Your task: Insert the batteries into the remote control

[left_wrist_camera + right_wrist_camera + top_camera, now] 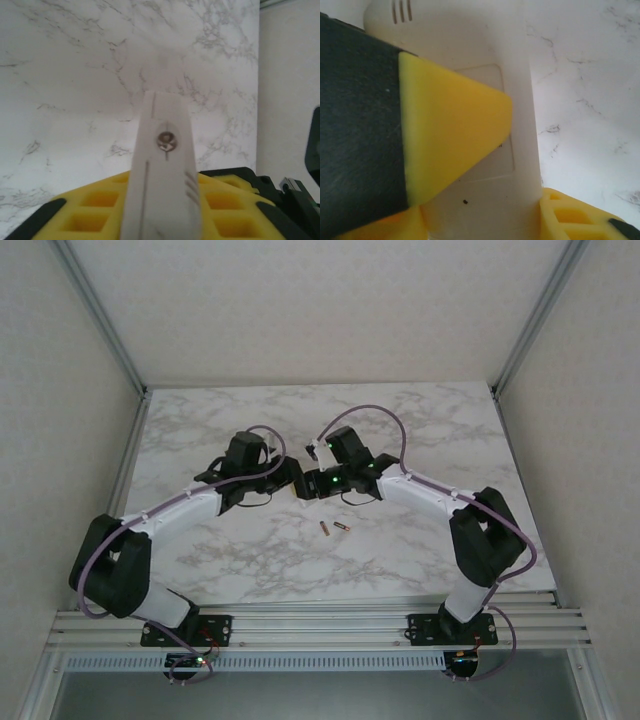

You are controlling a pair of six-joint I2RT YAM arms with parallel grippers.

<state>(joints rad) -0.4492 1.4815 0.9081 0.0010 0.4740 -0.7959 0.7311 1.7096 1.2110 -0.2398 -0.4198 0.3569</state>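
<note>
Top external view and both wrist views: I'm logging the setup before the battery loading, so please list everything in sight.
batteries: two, dark with gold-coloured ends, lying apart on the table just near of the pincers
remote control: one, white, between the two pincers at mid-table
table: one, white-grey marble pattern, inside pale walls
rails: a set, silver metal, along the near edge
left pincer: one, yellow and black, shut on the remote control
right pincer: one, yellow and black, fingers either side of the remote control, grip unclear
arms: two, white and black with purple cables, bases on the rails
</note>
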